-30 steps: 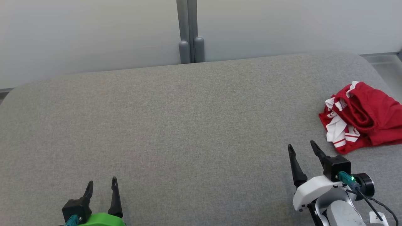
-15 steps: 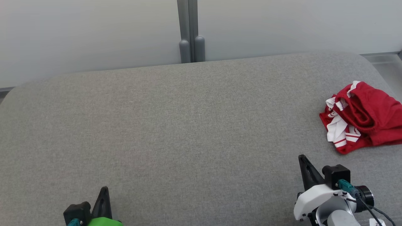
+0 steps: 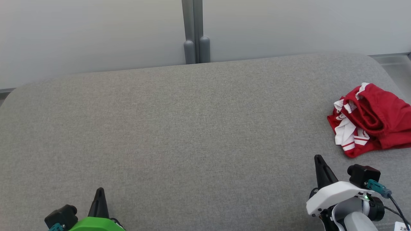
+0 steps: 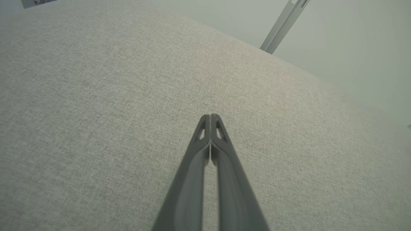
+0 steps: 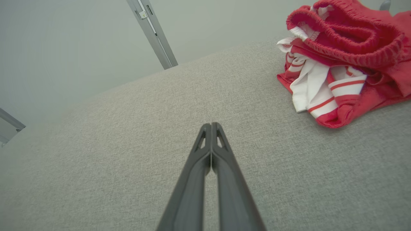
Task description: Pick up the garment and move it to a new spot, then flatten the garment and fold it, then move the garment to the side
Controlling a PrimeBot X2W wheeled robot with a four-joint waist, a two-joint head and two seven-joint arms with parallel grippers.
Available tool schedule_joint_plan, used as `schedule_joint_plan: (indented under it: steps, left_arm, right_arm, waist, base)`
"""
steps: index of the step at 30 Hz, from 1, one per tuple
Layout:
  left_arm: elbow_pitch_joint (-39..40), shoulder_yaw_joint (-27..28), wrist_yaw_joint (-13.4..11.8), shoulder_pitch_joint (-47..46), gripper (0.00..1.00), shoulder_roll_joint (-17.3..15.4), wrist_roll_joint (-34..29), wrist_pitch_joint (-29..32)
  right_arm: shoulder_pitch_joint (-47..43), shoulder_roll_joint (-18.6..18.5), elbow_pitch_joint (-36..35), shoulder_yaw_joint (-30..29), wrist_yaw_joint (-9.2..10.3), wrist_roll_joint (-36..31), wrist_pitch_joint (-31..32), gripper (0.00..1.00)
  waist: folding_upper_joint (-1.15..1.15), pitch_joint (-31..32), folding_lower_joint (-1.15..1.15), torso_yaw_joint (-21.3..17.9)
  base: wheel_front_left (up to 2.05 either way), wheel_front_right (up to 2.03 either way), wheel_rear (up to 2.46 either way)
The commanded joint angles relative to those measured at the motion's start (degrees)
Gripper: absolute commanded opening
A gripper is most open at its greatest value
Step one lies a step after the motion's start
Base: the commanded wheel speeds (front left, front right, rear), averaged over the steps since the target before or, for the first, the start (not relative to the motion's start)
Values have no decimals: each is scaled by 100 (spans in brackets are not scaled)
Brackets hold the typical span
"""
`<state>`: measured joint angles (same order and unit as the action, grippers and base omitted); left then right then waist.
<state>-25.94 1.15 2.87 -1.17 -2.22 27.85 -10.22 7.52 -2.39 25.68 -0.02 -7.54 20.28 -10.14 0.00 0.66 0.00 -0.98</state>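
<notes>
The garment, a red piece with white stripes and an elastic waistband, lies crumpled near the right edge of the grey padded surface. It also fills the upper right of the right wrist view as a bunched garment. My right gripper is shut and empty, hovering in front of and to the left of the garment, apart from it; its closed tips show over bare fabric. My left gripper is shut and empty at the lower left, with its tips pressed together above the grey surface.
A pale wall with a grey vertical post runs behind the padded surface. The surface's rounded right edge lies just beyond the garment. Bare grey fabric stretches across the middle and left.
Both grippers have gone from open to shut, closing on nothing. Both have stayed about where they were near the lower edge of the head view. The garment has stayed in place.
</notes>
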Motion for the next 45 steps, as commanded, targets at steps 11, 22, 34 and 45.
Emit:
schedule_joint_plan:
  steps: [11,22,34,45]
  left_arm:
    - [315,87,102,-167,0,-37,1106,256]
    - [486,153,165,-215,0,-45,1982,476]
    - [636,210,221,-258,0,-52,2774,677]
    - [768,263,271,-293,0,-58,3482,859]
  right_arm:
    - [9,-29,-319,-122,2,1230,269,0]
    - [-33,-34,-482,-217,3,2212,507,0]
    - [-66,-40,-626,-303,3,3090,723,0]
    - [-100,-44,-755,-381,4,3881,916,0]
  waist:
    - [0,-9,0,10]
    - [0,-17,0,20]
    - [0,-25,0,30]
    - [0,-34,0,40]
  base:
    - [0,0,0]
    - [0,0,0]
    - [0,0,0]
    - [0,0,0]
